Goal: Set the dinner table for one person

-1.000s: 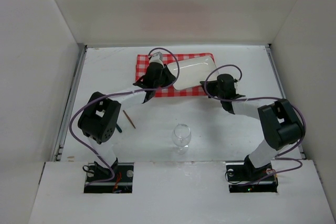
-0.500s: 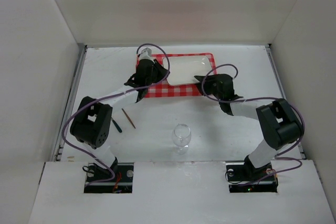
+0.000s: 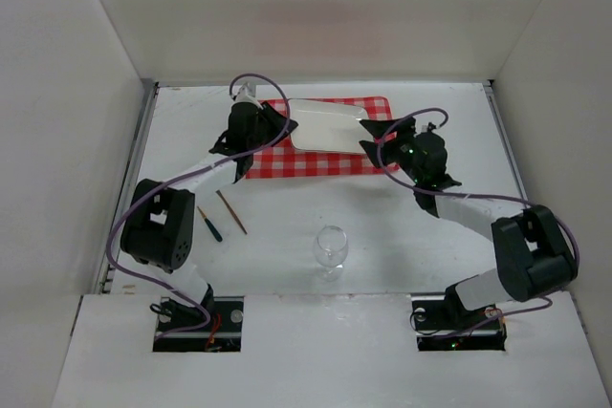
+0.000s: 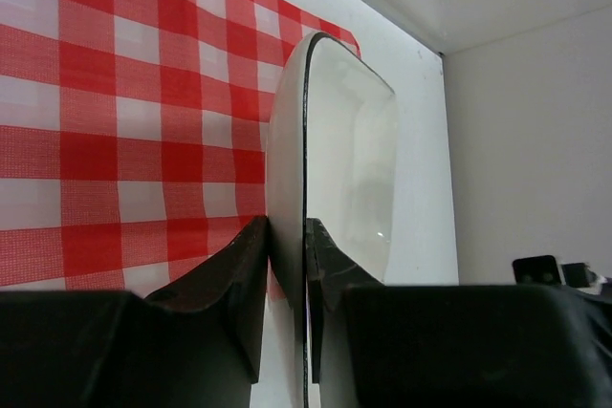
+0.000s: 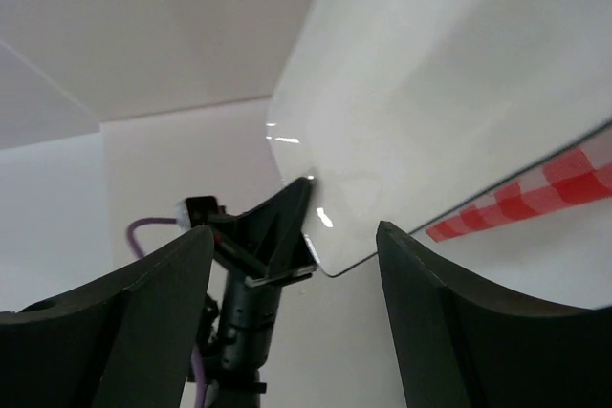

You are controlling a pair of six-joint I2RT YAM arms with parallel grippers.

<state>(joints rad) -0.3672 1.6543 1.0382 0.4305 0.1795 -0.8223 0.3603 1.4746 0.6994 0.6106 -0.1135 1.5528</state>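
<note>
A white rectangular plate (image 3: 330, 126) hangs tilted over the red-and-white checked cloth (image 3: 316, 161) at the back of the dinner table (image 3: 430, 236). My left gripper (image 3: 285, 127) is shut on the plate's left rim. In the left wrist view the plate (image 4: 354, 160) stands edge-on, pinched in the left gripper (image 4: 287, 255), with the cloth (image 4: 124, 93) beyond. My right gripper (image 3: 376, 133) stands open by the plate's right end. In the right wrist view the right gripper (image 5: 295, 228) holds nothing, and the plate's upper face spans the view above the cloth (image 5: 564, 188).
A clear wine glass (image 3: 331, 246) stands upright near the front middle of the table. A thin brown stick (image 3: 231, 212) and a dark one (image 3: 210, 225) lie to its left, close to the left arm's elbow. White walls enclose the table on three sides.
The right gripper has opened and let go of the plate's right end. The left gripper has carried the plate to the left and toward the back, raising it off the cloth.
</note>
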